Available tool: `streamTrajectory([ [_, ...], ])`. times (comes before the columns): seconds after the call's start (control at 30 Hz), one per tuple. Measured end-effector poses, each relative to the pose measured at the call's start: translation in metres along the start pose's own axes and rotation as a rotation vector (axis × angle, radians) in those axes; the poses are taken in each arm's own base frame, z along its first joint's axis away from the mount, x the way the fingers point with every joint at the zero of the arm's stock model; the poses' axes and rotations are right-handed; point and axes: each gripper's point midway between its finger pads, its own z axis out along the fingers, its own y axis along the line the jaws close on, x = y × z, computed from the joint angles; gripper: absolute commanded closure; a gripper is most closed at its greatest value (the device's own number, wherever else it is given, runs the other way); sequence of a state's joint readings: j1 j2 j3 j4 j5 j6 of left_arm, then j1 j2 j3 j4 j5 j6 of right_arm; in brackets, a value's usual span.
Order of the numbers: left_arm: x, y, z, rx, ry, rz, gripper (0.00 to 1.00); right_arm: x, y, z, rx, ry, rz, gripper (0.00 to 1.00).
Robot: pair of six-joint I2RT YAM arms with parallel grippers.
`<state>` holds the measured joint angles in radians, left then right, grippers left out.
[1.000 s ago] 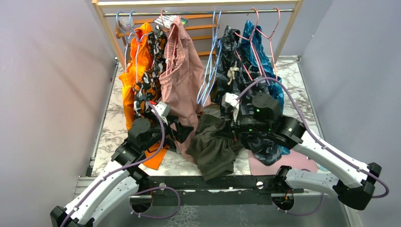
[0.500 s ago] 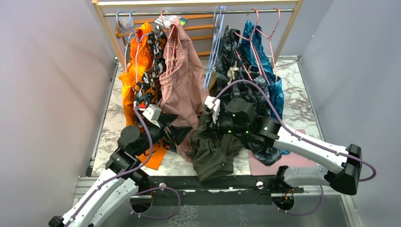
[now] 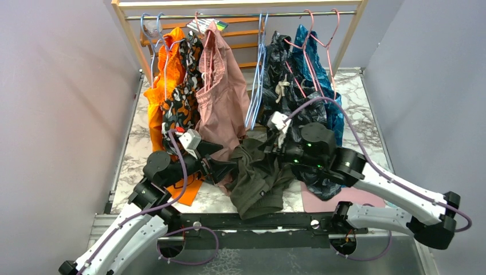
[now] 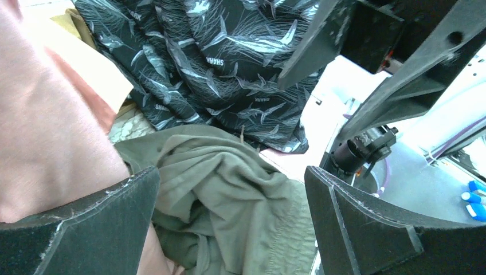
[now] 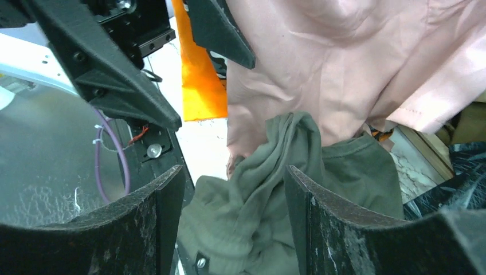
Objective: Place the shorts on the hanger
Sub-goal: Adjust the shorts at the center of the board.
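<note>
Shorts [image 3: 258,180] sit heaped on the tabletop [image 3: 367,114] between my arms, hanger [image 3: 256,86] up on the rail [image 3: 229,16], left claw [image 4: 232,177] spread wide, right claw [image 5: 234,172] parted, both empty, flanking the cloth, probably for a fresh grab.

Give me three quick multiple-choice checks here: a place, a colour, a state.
1. Where are the olive shorts?
A. draped on a hanger
B. heaped on the table
C. lifted in the left jaws
2. What colour are the wire hangers between the pink shorts and the dark print shorts?
A. light blue
B. orange
C. white
3. How do the left jaws stand?
A. shut on the shorts
B. shut on a hanger
C. wide open
Answers: 1 B, they lie crumpled on its marble top; 2 A, the thin wires look pale blue; 3 C, the left wrist view shows a wide gap between them.
</note>
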<state>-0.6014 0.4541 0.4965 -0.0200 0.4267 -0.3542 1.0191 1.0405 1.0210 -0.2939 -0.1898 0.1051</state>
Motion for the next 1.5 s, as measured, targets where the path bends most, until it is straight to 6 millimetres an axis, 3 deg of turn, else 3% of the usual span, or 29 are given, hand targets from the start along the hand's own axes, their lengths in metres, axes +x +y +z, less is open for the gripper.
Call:
streamTrajectory([
  [0.07, -0.001, -0.002, 0.001, 0.008, 0.014, -0.005, 0.01, -0.006, 0.002, -0.014, 0.004, -0.033, -0.002, 0.34],
  [0.17, -0.002, -0.003, 0.005, 0.01, 0.042, -0.02, 0.01, 0.002, 0.003, -0.028, 0.017, -0.042, 0.021, 0.34],
  [0.4, 0.02, 0.008, 0.018, -0.031, 0.158, -0.097, 0.01, 0.071, -0.001, -0.031, 0.034, 0.101, 0.122, 0.34],
  [0.57, 0.036, 0.003, 0.022, -0.029, 0.214, -0.128, 0.01, 0.098, 0.0, -0.033, 0.034, 0.17, 0.156, 0.34],
  [1.07, 0.068, -0.013, 0.029, -0.027, 0.304, -0.133, 0.01, 0.111, 0.007, -0.041, 0.002, 0.192, 0.172, 0.36],
  [1.37, 0.082, -0.041, 0.035, -0.052, 0.365, -0.034, 0.01, 0.108, -0.002, -0.053, 0.062, 0.085, 0.198, 0.36],
  [1.5, 0.088, -0.041, 0.031, -0.103, 0.37, -0.011, 0.01, 0.109, -0.006, -0.056, 0.086, 0.03, 0.222, 0.35],
])
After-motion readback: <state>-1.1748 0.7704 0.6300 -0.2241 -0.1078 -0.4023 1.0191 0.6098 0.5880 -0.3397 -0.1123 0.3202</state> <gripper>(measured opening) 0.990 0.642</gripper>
